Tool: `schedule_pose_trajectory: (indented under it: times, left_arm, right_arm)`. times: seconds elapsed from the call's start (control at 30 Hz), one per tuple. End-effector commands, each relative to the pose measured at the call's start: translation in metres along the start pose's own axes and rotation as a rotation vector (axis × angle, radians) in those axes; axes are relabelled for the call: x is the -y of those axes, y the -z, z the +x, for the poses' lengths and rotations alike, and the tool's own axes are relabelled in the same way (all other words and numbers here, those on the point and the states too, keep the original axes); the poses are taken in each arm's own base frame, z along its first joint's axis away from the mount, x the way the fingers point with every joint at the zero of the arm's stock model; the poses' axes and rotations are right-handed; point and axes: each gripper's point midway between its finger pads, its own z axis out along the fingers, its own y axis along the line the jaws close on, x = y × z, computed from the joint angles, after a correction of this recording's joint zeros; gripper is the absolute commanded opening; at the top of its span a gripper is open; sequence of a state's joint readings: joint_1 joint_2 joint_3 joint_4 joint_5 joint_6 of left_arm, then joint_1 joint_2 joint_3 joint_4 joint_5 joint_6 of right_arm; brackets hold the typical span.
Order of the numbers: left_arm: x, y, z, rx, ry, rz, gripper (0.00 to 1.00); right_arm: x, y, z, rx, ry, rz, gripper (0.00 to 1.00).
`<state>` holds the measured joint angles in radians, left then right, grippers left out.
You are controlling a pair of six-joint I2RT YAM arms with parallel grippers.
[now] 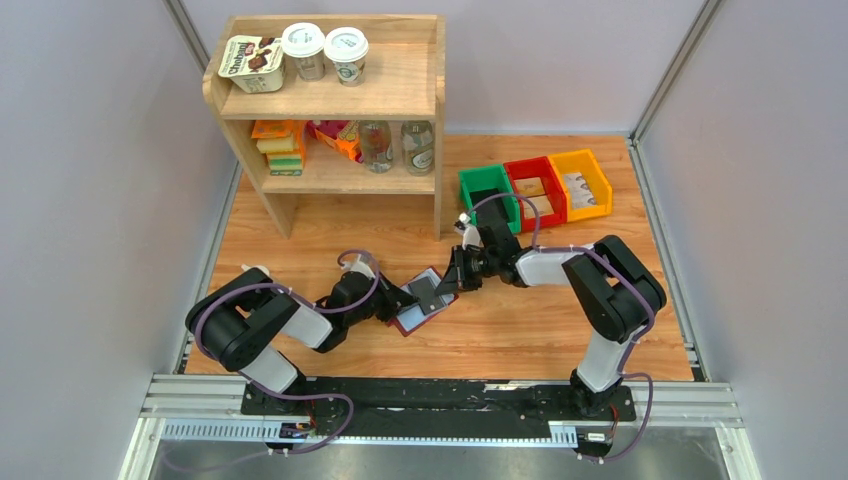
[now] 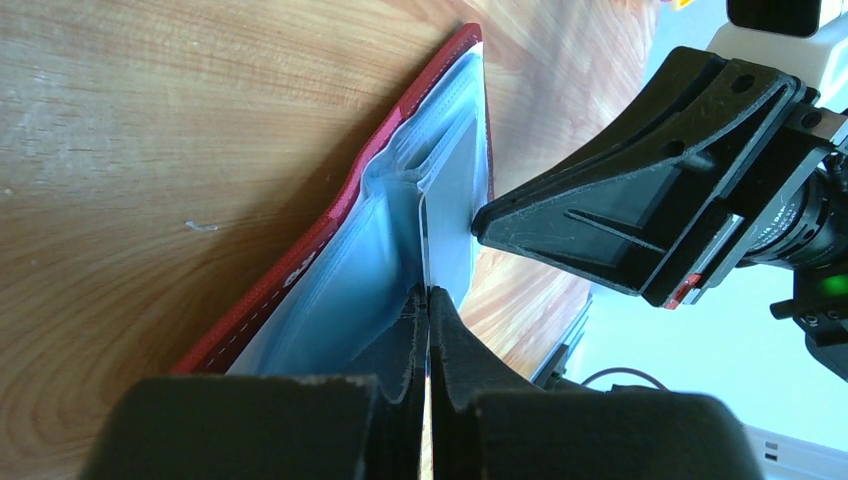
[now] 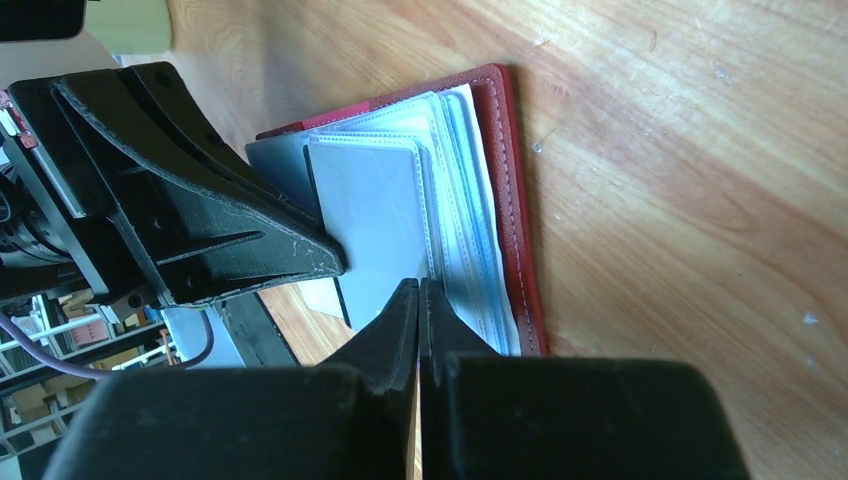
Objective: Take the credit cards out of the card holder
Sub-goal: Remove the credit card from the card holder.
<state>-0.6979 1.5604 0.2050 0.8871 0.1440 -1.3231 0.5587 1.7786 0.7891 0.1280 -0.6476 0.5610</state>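
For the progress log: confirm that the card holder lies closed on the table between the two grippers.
Not closed: the card holder lies open on the table between the left gripper and the right gripper, its clear sleeves fanned out. The right wrist view shows it.

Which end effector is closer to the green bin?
Right. The right end effector pinches the edge of the clear sleeves on the far side of the card holder, toward the green bin. The left end effector clamps the holder's near side, farther from it.

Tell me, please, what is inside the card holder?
The card holder holds clear bluish sleeves, with one grey card showing. Whether more cards sit in the sleeves is hidden.
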Motion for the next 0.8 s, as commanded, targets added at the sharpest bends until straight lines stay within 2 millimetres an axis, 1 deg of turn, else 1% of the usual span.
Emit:
schedule_pose_trajectory:
  times: [0.0,0.13,0.2,0.27,0.33,0.43,0.57,0.63,0.67,0.73,0.77]
  left_arm:
    - [-0.007,0.004,-0.003,0.022,0.030,-0.020,0.02]
    - [-0.008,0.007,-0.003,0.028,0.039,-0.022,0.06]
    - [-0.007,0.007,-0.002,0.023,0.039,-0.017,0.10]
    - [-0.005,0.007,-0.002,0.019,0.036,-0.009,0.13]
    - [-0.003,0.007,-0.002,0.016,0.034,-0.002,0.17]
    - [0.000,0.007,-0.001,0.012,0.027,0.011,0.18]
    - [-0.002,0.011,-0.001,0.017,0.029,0.007,0.17]
    - [-0.007,0.013,-0.001,0.023,0.027,-0.012,0.11]
    - [-0.009,0.014,-0.002,0.027,0.028,-0.023,0.06]
    - [-0.010,0.015,-0.002,0.030,0.021,-0.026,0.00]
    - [-0.009,0.015,-0.002,0.029,0.016,-0.022,0.00]
  right_arm:
    - [0.047,-0.002,0.023,-0.026,-0.062,0.157,0.00]
    - [0.054,-0.001,0.027,-0.024,-0.091,0.169,0.00]
    - [0.056,-0.001,0.030,-0.030,-0.096,0.173,0.00]
    - [0.058,-0.001,0.032,-0.035,-0.101,0.180,0.00]
    - [0.059,-0.001,0.033,-0.038,-0.101,0.182,0.00]
    - [0.060,-0.001,0.033,-0.043,-0.104,0.188,0.00]
    - [0.062,-0.001,0.033,-0.045,-0.105,0.201,0.00]
    - [0.063,-0.001,0.033,-0.045,-0.105,0.203,0.00]
    - [0.062,-0.001,0.032,-0.045,-0.104,0.201,0.00]
    - [0.062,-0.001,0.032,-0.046,-0.105,0.201,0.00]
    - [0.062,-0.001,0.031,-0.044,-0.103,0.200,0.00]
